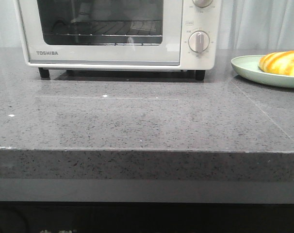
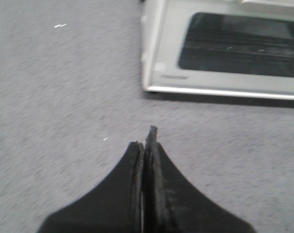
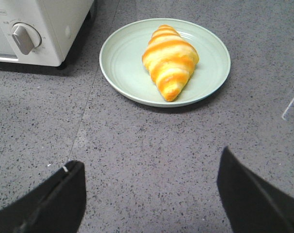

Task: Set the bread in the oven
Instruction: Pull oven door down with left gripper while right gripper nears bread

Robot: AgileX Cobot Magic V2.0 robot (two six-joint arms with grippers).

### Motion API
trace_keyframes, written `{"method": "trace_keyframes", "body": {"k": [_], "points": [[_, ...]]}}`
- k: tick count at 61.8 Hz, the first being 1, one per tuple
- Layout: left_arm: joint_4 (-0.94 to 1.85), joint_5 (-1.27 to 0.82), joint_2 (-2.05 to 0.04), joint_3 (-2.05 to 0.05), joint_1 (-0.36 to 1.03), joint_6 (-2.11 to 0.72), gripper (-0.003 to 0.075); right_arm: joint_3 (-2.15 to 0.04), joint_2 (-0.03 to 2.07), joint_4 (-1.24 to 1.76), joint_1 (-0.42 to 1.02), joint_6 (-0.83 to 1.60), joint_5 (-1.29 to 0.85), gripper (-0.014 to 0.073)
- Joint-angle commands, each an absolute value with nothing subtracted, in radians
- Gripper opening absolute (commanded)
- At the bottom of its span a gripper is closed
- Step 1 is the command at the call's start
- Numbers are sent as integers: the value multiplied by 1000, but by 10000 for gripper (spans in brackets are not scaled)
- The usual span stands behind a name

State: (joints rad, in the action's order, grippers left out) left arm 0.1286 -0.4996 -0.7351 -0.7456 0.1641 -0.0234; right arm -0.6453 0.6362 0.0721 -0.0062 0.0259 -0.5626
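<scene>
On the speckled grey stone counter (image 1: 147, 121), as I read my feeds, item one: a cream-white Toshiba toaster oven (image 1: 118, 34) with a glass-windowed door, a wire rack visible behind the glass and round knobs at its right. It stands on black feet at the back of the counter. The door is closed, so nothing can go onto the rack yet.

Item two: a pale green round ceramic plate (image 3: 122, 63), set on the counter just beside the oven's right side. Item three: the glossy golden-yellow bread (image 3: 170, 60) with orange-brown stripes, lying across the middle of the plate, untouched and in the clear for a grasp from above.

Item four: my left gripper (image 2: 146, 145), black fingers pressed together with nothing between them, poised low over bare counter in front of the oven's left corner. I judge it is placed there to deal with the door.

Item five: my right gripper (image 3: 149, 194), fingers spread wide and empty, hanging above the counter near the plate with the bread well ahead of it. I judge it stands ready for the pick.

Neither arm appears in the front view.
</scene>
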Motion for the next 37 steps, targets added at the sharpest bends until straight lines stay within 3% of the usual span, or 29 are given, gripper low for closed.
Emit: {"method": "trace_keyframes", "body": {"k": [1, 18, 37], "points": [[160, -375, -786, -818, 237, -38, -18, -675, 642, 63, -8, 37, -483, 593], [145, -119, -1035, -982, 463, -39, -18, -675, 642, 63, -8, 37, -482, 593], [134, 127, -1302, -1136, 536, -39, -18, -675, 642, 63, -8, 37, -482, 593]]}}
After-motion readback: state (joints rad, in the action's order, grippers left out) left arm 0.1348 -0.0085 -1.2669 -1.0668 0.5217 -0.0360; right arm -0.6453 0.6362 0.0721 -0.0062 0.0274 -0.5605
